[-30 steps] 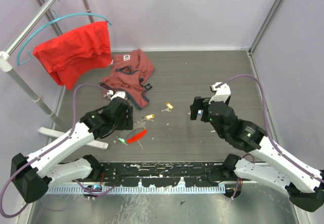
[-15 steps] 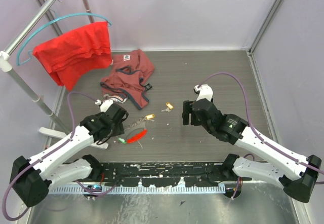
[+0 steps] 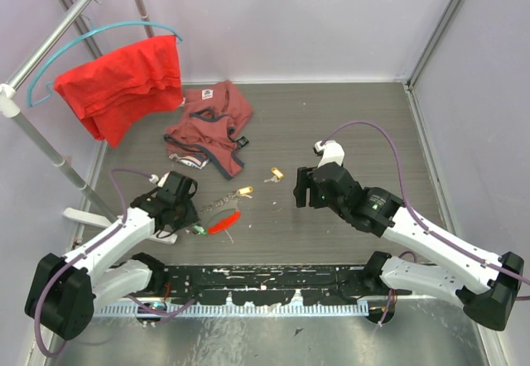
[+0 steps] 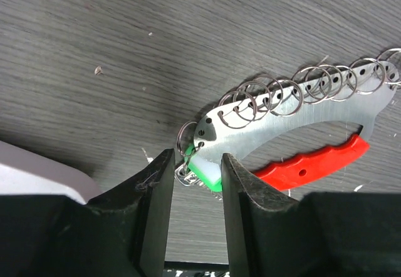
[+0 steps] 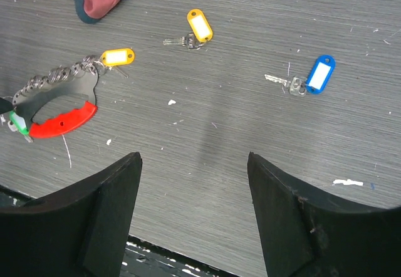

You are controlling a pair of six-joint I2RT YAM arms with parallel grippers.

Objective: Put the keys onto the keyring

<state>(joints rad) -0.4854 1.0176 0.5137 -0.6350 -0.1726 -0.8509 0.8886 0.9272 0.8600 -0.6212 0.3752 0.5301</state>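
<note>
The keyring (image 3: 219,215) is a flat silvery plate with several wire rings and a red grip, lying left of centre. It also shows in the left wrist view (image 4: 294,117) and the right wrist view (image 5: 59,113). A green key (image 4: 205,169) hangs at its near end, and a yellow key (image 3: 245,190) at its far end. A second yellow key (image 3: 276,173) and a blue key (image 5: 318,74) lie loose. My left gripper (image 4: 197,164) is open by a narrow gap, its tips on either side of the green head. My right gripper (image 5: 193,161) is wide open and empty above bare floor.
A maroon garment (image 3: 211,126) lies behind the keyring. A red cloth (image 3: 124,80) hangs on a teal hanger from the rack pole (image 3: 50,146). The rack's white foot (image 3: 83,217) sits just left of my left gripper. A black rail (image 3: 265,279) runs along the near edge.
My left gripper has drawn back left and nearer, from over the keyring to its green end. My right gripper has moved left toward the middle. The keyring has not moved.
</note>
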